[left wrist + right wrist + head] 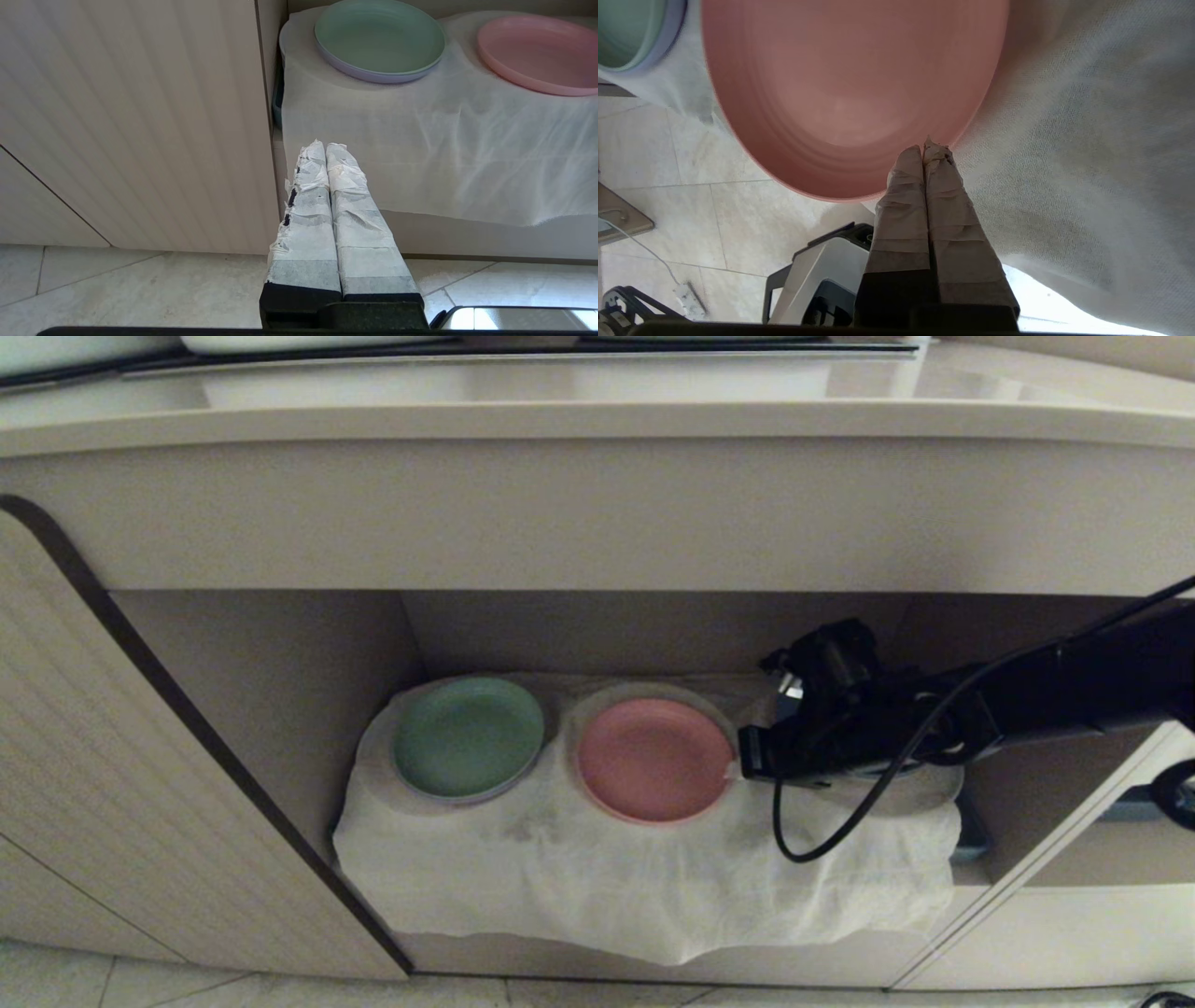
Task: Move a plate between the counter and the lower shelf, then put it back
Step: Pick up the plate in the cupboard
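The salmon-pink plate [653, 758] lies flat on a round hump of the off-white cloth [607, 877] in the lower shelf [280, 663]; it also shows in the left wrist view [537, 51] and fills the right wrist view [850, 93]. My right gripper [738, 769] reaches into the niche from the right. It is shut, and its taped fingertips [920, 156] lie against the plate's right rim with nothing between them. The counter [597, 420] runs above the niche. My left gripper [325, 145] is shut and hangs low before the cabinet front, away from the plates.
A green plate [467, 735] sits on a second hump left of the pink one, atop a lilac rim. An open ribbed cabinet door [121, 784] stands at the left. The right arm's cable [822, 831] loops over the cloth. Tiled floor [140, 289] lies below.
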